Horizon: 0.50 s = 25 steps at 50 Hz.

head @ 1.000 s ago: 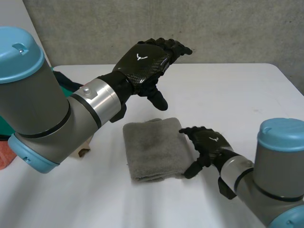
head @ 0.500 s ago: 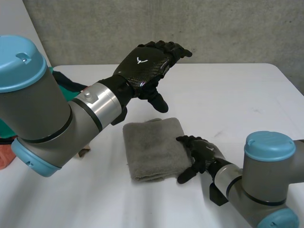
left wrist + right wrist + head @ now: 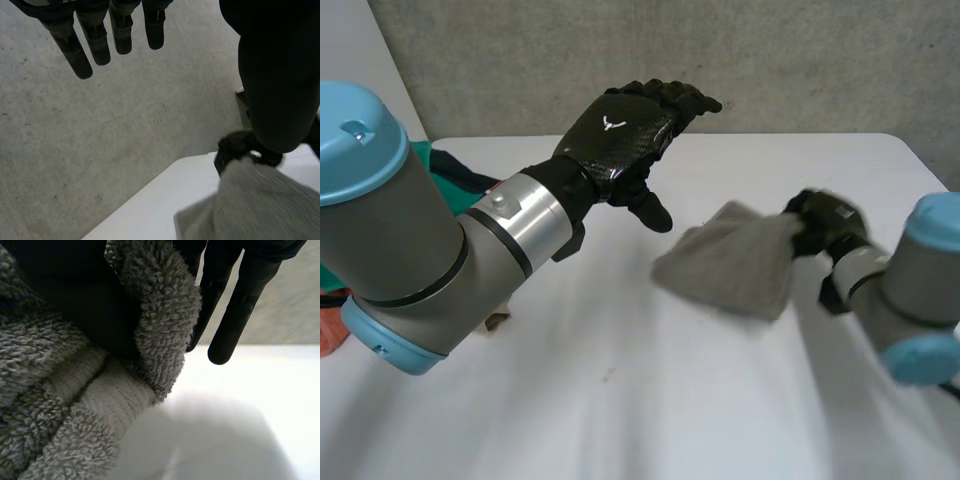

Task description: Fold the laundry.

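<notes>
Right hand [image 3: 825, 221] pinches the grey, nubby, folded towel [image 3: 732, 268] by one edge; left hand [image 3: 620, 130] hovers, fingers relaxed.

The towel [image 3: 730, 270] is plain grey with a paler ribbed band. The bench [image 3: 700, 410] is white. The left hand [image 3: 620, 135] is black with a woven sheen and a white mark. The right hand [image 3: 825, 220] is black. A cloth [image 3: 435, 160] is green.

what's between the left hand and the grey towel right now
Nothing: in the head view the stretch of white table between the open left hand and the grey towel is bare. The right hand holds the towel by an edge.
</notes>
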Motion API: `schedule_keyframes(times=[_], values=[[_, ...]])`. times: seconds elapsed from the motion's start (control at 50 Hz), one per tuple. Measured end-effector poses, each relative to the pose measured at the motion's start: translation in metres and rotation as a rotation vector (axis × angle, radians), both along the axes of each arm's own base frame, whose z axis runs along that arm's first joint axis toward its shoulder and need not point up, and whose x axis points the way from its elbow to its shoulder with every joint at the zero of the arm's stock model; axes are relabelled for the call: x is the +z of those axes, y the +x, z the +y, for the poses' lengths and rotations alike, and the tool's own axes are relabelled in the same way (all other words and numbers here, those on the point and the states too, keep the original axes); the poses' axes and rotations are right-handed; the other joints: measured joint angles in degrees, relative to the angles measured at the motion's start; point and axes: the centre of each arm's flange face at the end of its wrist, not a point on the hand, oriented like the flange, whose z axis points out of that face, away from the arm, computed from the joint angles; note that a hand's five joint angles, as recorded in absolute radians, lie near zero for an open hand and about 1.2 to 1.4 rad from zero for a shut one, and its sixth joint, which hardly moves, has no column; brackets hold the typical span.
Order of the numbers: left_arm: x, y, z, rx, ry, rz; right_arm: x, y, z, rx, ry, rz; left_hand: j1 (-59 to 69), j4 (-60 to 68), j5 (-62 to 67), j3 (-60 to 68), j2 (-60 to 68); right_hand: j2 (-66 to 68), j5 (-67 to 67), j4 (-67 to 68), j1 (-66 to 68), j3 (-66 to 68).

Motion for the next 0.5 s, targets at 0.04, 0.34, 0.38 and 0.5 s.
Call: schedule_keyframes(times=[0.04, 0.34, 0.38, 0.5], values=[[0.002, 0.0, 0.0, -0.001, -0.006, 0.006, 0.003, -0.013, -0.021, -0.042, -0.016, -0.005, 0.0, 0.0, 0.0, 0.0, 0.0, 0.0, 0.0, 0.0, 0.0, 0.0], [0.014, -0.005, 0.006, -0.023, -0.003, 0.05, -0.016, -0.165, -0.166, -0.575, -0.064, -0.047, 0.0, 0.0, 0.0, 0.0, 0.0, 0.0, 0.0, 0.1, 0.0, 0.0], [0.014, -0.005, 0.006, -0.025, -0.002, 0.049, -0.02, -0.179, -0.173, -0.616, -0.07, -0.06, 0.0, 0.0, 0.0, 0.0, 0.0, 0.0, 0.0, 0.1, 0.0, 0.0], [0.012, -0.006, 0.008, -0.03, 0.002, 0.044, -0.035, -0.208, -0.185, -0.684, -0.082, -0.08, 0.0, 0.0, 0.0, 0.0, 0.0, 0.0, 0.0, 0.1, 0.0, 0.0]])
